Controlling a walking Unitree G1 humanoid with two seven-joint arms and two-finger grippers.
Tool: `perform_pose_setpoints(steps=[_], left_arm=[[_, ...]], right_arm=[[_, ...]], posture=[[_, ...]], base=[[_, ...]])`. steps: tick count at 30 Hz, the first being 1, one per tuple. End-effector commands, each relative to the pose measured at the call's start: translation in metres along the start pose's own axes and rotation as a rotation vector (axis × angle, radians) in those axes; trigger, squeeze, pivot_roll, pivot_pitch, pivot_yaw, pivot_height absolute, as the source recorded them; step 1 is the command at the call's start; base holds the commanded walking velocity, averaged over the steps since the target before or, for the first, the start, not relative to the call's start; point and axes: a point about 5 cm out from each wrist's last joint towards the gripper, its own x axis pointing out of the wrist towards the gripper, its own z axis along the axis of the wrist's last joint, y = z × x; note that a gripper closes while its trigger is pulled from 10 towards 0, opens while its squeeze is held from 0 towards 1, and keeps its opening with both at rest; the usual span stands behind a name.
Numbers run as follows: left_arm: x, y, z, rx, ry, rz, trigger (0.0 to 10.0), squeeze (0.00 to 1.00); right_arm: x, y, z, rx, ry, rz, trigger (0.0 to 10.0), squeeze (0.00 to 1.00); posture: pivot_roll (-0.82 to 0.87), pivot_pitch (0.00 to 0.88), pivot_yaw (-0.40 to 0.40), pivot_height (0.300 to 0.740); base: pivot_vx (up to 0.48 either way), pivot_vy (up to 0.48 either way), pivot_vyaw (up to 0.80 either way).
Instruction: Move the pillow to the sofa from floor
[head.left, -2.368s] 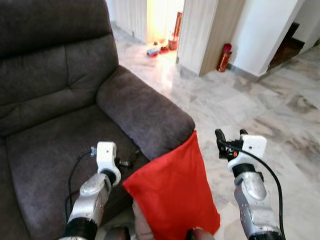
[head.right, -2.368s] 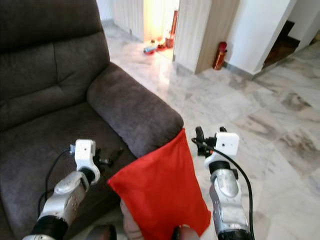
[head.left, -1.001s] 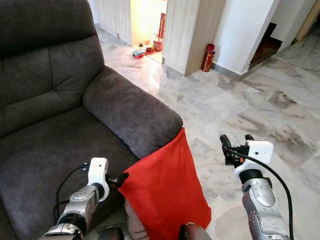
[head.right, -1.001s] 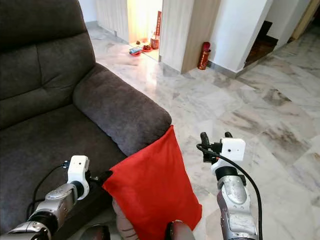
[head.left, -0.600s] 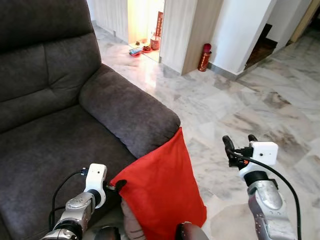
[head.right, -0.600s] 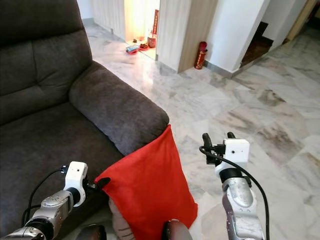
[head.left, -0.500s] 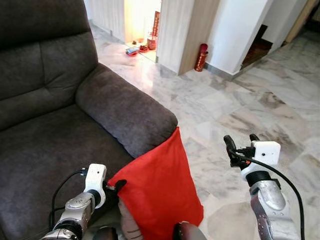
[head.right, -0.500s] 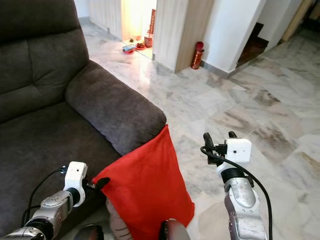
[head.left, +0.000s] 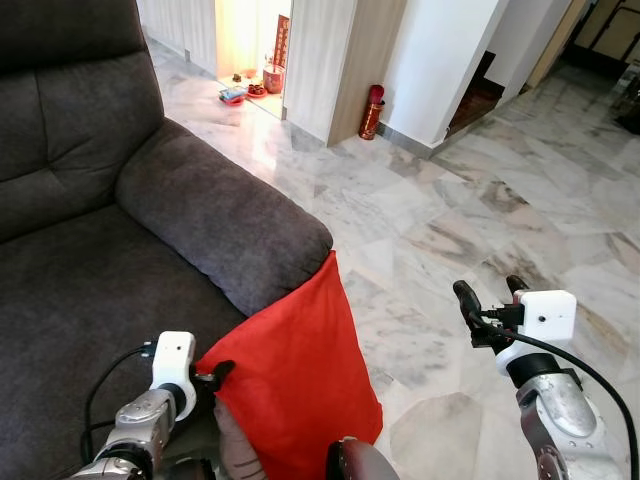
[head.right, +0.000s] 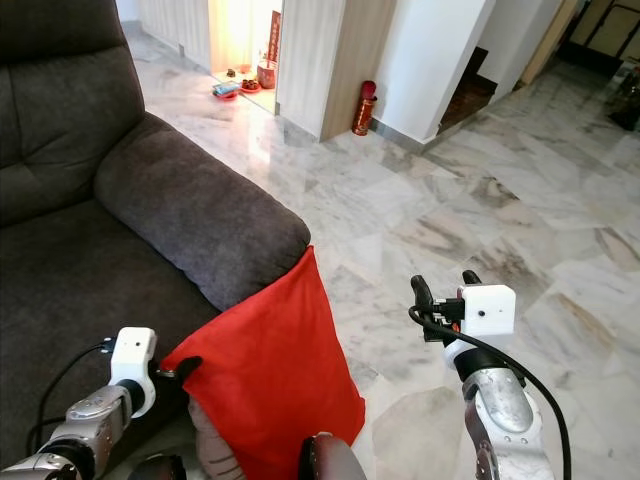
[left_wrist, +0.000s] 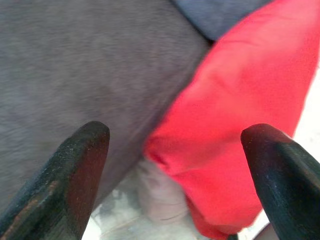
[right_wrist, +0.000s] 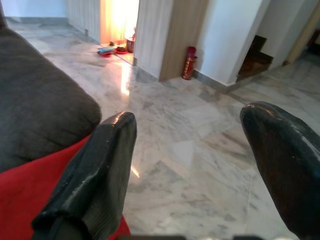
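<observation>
Our left jaws stand parted, their fingertips spread wide with nothing clamped, one tip touching the near corner of the red pillow. Just ahead of these jaws lies the dark grey sofa seat. The pillow stands upright between our two jaws, its upper corner leaning against the sofa armrest. Our right jaws are likewise released and hover apart from the pillow, over the marble floor. Beyond them a red cylinder stands by a wooden panel.
</observation>
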Motion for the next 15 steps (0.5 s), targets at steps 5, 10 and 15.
perform_pose_setpoints(steps=[5, 10, 15], left_arm=[[-0.001, 0.002, -0.008, -0.069, 0.017, 0.069, 10.0, 0.0], [0.002, -0.01, -0.004, -0.241, -0.021, -0.019, 10.0, 0.0], [0.004, -0.018, -0.003, -0.274, -0.029, -0.068, 10.0, 0.0]], right_arm=[[-0.015, -0.003, 0.006, -0.004, 0.009, 0.008, 10.0, 0.0], [-0.021, -0.002, 0.01, -0.002, 0.018, 0.021, 10.0, 0.0], [-0.029, -0.001, 0.012, -0.002, 0.037, 0.028, 10.0, 0.0]], posture=[[-0.23, 0.018, -0.231, 0.637], [-0.25, 0.039, -0.247, 0.637], [-0.26, 0.058, -0.255, 0.637]], base=[[0.0, 0.0, 0.0], [0.0, 0.0, 0.0], [0.0, 0.0, 0.0]])
